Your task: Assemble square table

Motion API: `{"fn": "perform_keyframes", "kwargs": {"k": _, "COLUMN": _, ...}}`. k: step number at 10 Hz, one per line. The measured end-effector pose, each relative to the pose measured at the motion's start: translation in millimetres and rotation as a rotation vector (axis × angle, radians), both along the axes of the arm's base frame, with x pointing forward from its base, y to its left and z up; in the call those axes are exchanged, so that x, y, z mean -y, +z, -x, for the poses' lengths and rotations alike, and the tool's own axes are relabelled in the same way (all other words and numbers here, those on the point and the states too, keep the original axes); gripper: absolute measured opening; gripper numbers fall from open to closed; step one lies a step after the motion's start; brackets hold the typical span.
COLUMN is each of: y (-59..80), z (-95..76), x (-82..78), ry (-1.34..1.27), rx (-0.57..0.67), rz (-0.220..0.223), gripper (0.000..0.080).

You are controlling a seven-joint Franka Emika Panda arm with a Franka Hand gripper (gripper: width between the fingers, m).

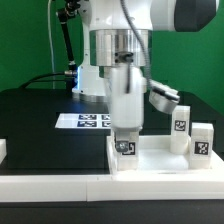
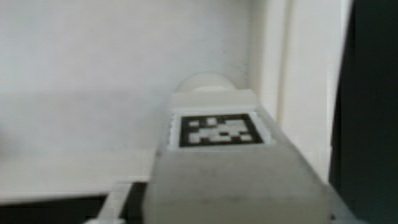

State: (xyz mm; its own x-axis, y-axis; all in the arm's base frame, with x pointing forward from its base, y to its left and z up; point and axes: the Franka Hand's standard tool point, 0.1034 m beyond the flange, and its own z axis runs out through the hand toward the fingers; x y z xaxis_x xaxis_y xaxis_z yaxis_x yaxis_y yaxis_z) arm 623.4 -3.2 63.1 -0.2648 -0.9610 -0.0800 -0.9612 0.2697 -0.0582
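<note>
**Gripper clamped on a tagged leg at the panel's corner**

No brand name or readable writing shows anywhere — the only markings are black-and-white square tags. One sits on the leg (image 1: 125, 147) held in the gripper (image 1: 125, 140), and the wrist view shows a tag (image 2: 217, 131) of the same kind close up, a black square with a white blocky pattern, on a grey-white block (image 2: 228, 170) that fills the lower middle of that picture. More tags lie on the marker board (image 1: 85, 121), flat on the black table (image 1: 35, 125) behind the gripper, on the exterior view's left of it.

The arm (image 1: 125, 45) comes straight down from above, its wrist vertical and the fingers pointing at the table. The jaws are closed partway on the leg, which stands upright between them — its lower end is at the near corner of the square panel (image 1: 160, 160), just inside the raised rim. Whether the leg touches the panel floor cannot be told.

To the exterior view's right of the gripper stand two more upright legs (image 1: 180, 124) (image 1: 202, 141), each with its own tag, near the panel's far side. The wrist camera's housing sits tilted higher up, beside the arm's body. A long white bar (image 1: 60, 187) edges the table in front of the gripper.
</note>
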Motion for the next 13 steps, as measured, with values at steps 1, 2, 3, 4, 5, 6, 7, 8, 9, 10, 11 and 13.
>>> {"fn": "perform_keyframes", "kwargs": {"k": 1, "y": -1.7, "z": 0.3, "x": 0.0, "ry": -0.094, "rx": -0.01, "rz": -0.009, "gripper": 0.0288}}
{"fn": "perform_keyframes", "kwargs": {"k": 2, "y": -1.6, "z": 0.0, "x": -0.6, "ry": -0.155, "rx": -0.01, "rz": -0.011, "gripper": 0.029}}
{"fn": "perform_keyframes", "kwargs": {"k": 3, "y": -1.7, "z": 0.1, "x": -0.9, "ry": -0.211, "rx": -0.014, "rz": -0.015, "gripper": 0.0295}}
{"fn": "perform_keyframes", "kwargs": {"k": 4, "y": -1.6, "z": 0.1, "x": -1.4, "ry": -0.242, "rx": -0.016, "rz": -0.015, "gripper": 0.0295}}
{"fn": "perform_keyframes", "kwargs": {"k": 5, "y": -1.6, "z": 0.2, "x": -1.5, "ry": -0.26, "rx": -0.017, "rz": -0.013, "gripper": 0.0301}}
{"fn": "perform_keyframes", "kwargs": {"k": 6, "y": -1.4, "z": 0.6, "x": -1.3, "ry": -0.294, "rx": -0.019, "rz": -0.013, "gripper": 0.0301}}
{"fn": "perform_keyframes", "kwargs": {"k": 7, "y": -1.8, "z": 0.8, "x": -1.9, "ry": -0.318, "rx": -0.021, "rz": -0.016, "gripper": 0.0357}}
{"fn": "perform_keyframes", "kwargs": {"k": 8, "y": -1.9, "z": 0.8, "x": -1.8, "ry": -0.311, "rx": -0.021, "rz": -0.016, "gripper": 0.0495}}
{"fn": "perform_keyframes", "kwargs": {"k": 9, "y": -2.0, "z": 0.8, "x": -1.8, "ry": -0.311, "rx": -0.021, "rz": -0.015, "gripper": 0.0598}}
{"fn": "perform_keyframes", "kwargs": {"k": 10, "y": -0.5, "z": 0.3, "x": -3.4, "ry": -0.309, "rx": -0.019, "rz": -0.016, "gripper": 0.0598}}
{"fn": "perform_keyframes", "kwargs": {"k": 11, "y": 7.7, "z": -2.4, "x": -7.5, "ry": -0.299, "rx": -0.008, "rz": -0.024, "gripper": 0.064}}
{"fn": "perform_keyframes", "kwargs": {"k": 13, "y": 38.4, "z": -7.9, "x": -6.0, "ry": -0.282, "rx": 0.03, "rz": -0.049, "gripper": 0.0648}}
